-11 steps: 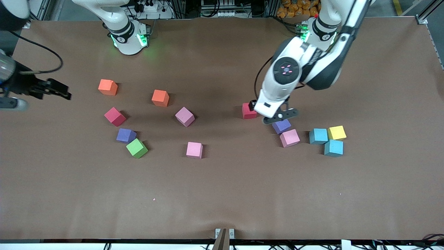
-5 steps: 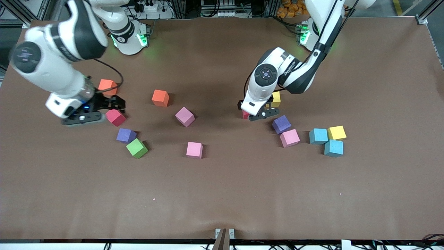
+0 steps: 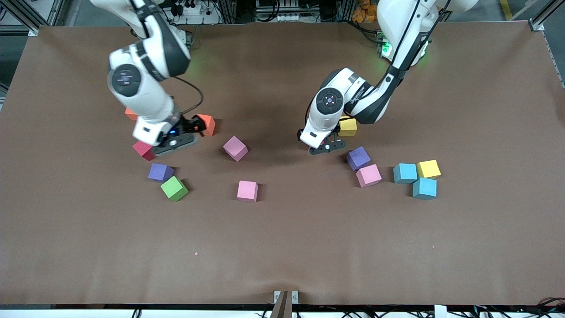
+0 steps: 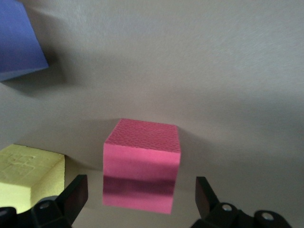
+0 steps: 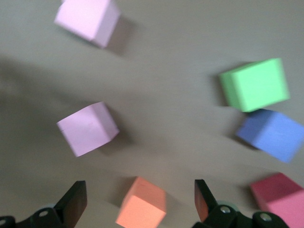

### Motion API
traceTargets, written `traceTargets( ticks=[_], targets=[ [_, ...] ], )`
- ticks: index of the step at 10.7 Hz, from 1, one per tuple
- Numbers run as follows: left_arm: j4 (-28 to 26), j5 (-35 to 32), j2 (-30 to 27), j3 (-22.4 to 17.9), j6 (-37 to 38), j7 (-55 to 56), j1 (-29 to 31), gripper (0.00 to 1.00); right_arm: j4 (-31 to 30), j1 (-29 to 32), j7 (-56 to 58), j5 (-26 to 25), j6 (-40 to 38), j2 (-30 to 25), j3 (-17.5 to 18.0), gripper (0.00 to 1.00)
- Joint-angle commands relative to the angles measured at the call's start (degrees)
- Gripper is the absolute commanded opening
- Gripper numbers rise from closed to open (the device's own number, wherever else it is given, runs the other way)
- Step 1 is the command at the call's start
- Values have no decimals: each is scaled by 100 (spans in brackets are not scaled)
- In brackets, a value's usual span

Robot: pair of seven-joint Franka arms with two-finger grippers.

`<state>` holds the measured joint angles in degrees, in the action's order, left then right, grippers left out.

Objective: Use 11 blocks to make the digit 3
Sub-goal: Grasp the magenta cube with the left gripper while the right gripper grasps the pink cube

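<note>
My left gripper (image 3: pixel 325 145) hangs low over a red block (image 4: pixel 141 166), fingers (image 4: pixel 71 194) spread wide on either side of it and gripping nothing. A yellow block (image 3: pixel 348 126) sits just beside that red one, and a purple block (image 3: pixel 358 158) lies near, closer to the front camera.

My right gripper (image 3: pixel 187 132) hovers at the right arm's end of the table, fingers (image 5: pixel 73 199) parted and empty, over an orange block (image 5: pixel 141 203); how close it is, I can't quite judge. The blocks lie scattered across the brown table (image 3: pixel 282 247): green (image 3: pixel 174 188), pink (image 3: pixel 247 191), light blue (image 3: pixel 404 173). No digit 3 is formed.
</note>
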<state>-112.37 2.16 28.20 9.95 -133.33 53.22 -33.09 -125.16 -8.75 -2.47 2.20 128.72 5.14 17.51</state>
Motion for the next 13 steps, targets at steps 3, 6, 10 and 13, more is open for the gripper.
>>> traceTargets(
  ticks=[3,6,10,13],
  targets=[
    [-74,-13,150,-2,-132,-118,48,95,-70,-223,63,-481,1013,645,288,100],
    [-74,-22,133,-2,-193,-233,5,27,-139,-399,37,-897,1812,1111,332,100],
    [-66,153,-60,426,-246,425,-4,10,-227,-716,1,-1045,2324,1490,315,100],
    [-153,101,-166,1182,-220,680,-92,10,-342,-716,1,-1256,2386,1508,306,100]
  ],
)
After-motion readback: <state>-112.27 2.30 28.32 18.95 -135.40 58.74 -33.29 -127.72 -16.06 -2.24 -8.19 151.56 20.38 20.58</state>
